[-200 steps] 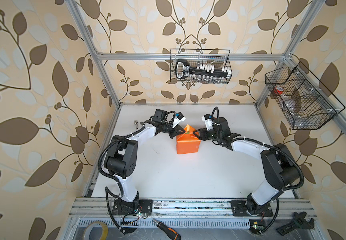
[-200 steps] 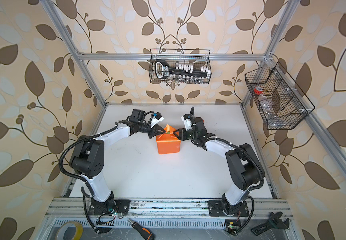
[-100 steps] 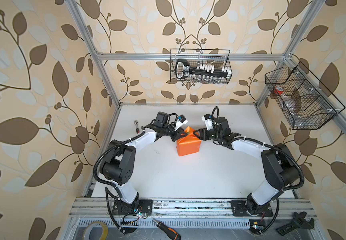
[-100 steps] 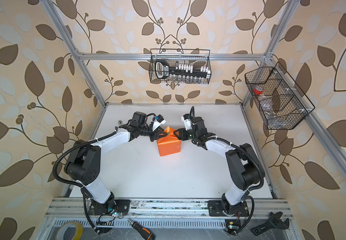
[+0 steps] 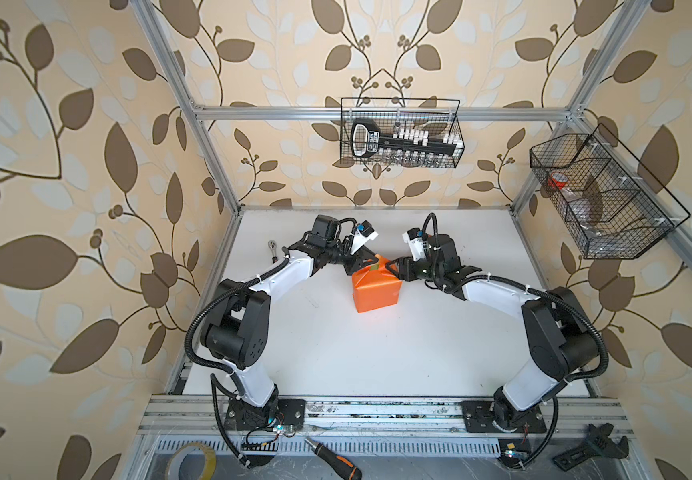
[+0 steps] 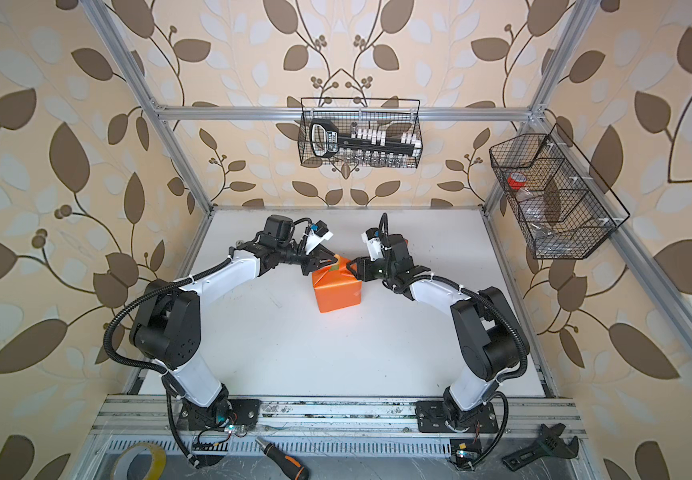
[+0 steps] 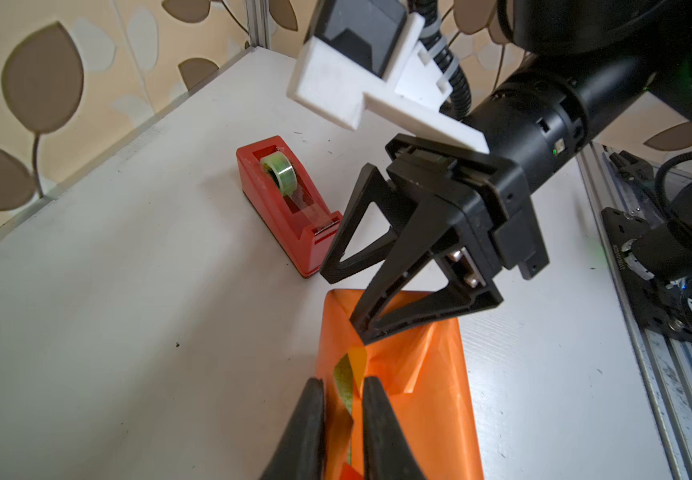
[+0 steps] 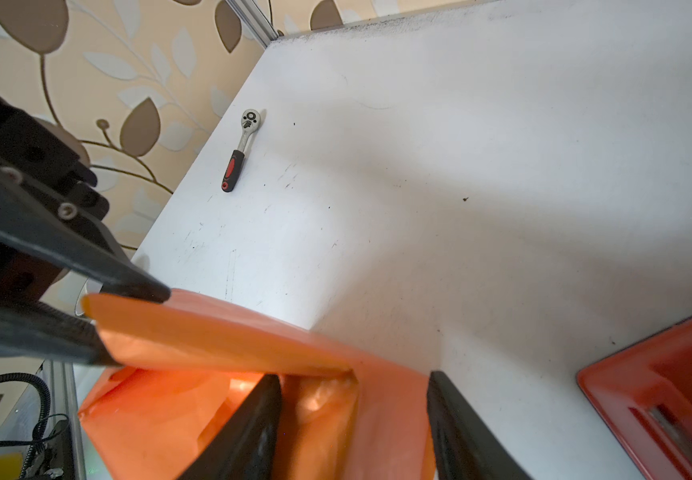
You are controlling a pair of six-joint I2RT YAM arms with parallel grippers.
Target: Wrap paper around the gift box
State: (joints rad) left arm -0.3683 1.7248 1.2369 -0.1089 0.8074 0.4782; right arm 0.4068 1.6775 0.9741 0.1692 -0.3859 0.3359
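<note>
Orange paper (image 7: 427,395) is only partly folded; left gripper (image 7: 343,381) jaws, just eased slightly apart, flank a paper flap; right gripper (image 7: 343,302) jaws, apart, press the fold beneath.

Bright orange paper (image 5: 377,293), red tape dispenser (image 7: 277,226), white table (image 5: 377,357), beige wallpaper (image 5: 15,316) with a brown leaf pattern.

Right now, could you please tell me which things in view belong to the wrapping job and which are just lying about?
Job: paper, folded round the gift box, only a green sliver seemingly showing; red tape dispenser.
Lying about: ratchet; tape roll; screwdriver; black wrench; back wire basket; side wire basket.
</note>
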